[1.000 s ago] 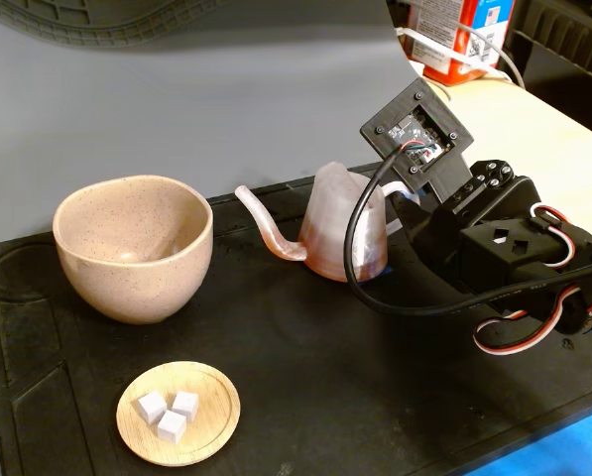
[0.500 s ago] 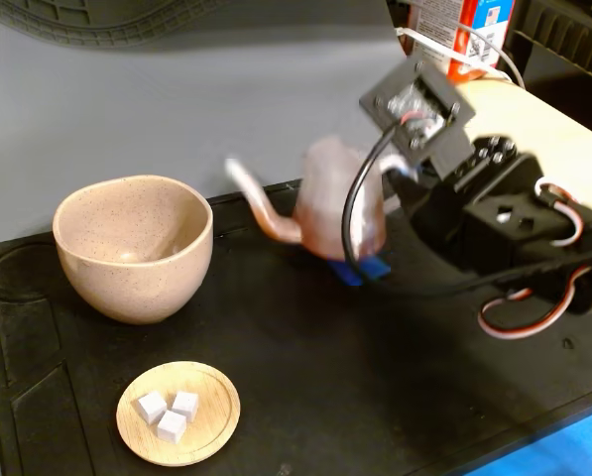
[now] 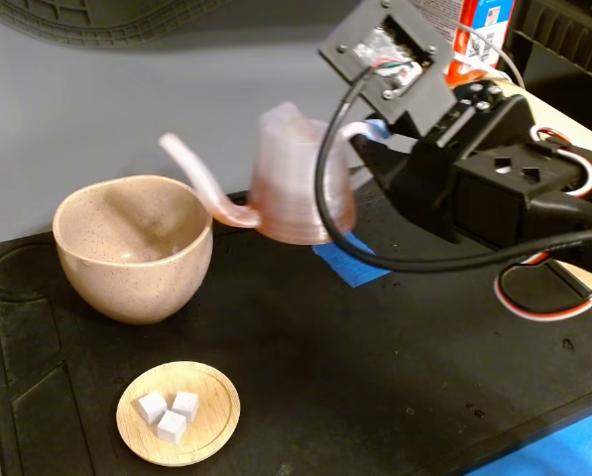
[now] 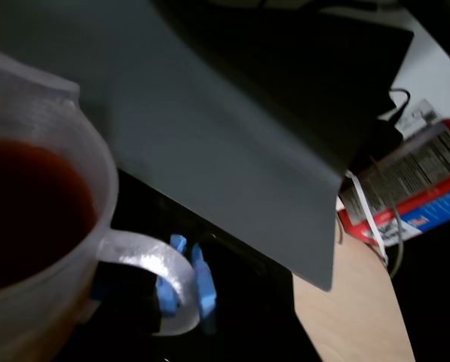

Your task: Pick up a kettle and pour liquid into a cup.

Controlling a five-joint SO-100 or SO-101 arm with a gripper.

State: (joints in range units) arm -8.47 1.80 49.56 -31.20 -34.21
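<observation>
The ribbed pinkish-white kettle [image 3: 294,183] hangs in the air above the black mat [image 3: 375,377], its long spout [image 3: 198,178] reaching left over the rim of the cup [image 3: 132,253]. The spout tip is now above the right part of the cup's opening. My gripper [image 3: 367,134] is shut on the kettle's loop handle [image 4: 153,260], and its blue-taped fingers [image 4: 202,275] pinch that handle in the wrist view. Reddish-brown liquid [image 4: 25,207] fills the kettle [image 4: 36,226]. The speckled beige-pink cup stands upright at the left of the mat, and no liquid shows inside it.
A small wooden dish [image 3: 211,421] with three white cubes lies at the front left of the mat. A blue tape mark [image 3: 347,263] lies on the mat under the kettle. A red, white and blue box [image 3: 464,35] stands at the back right on a light table.
The kettle has been lifted off the mat and carried up and left, its spout now close to the cup's rim. The blue tape mark beneath it has come into sight.
</observation>
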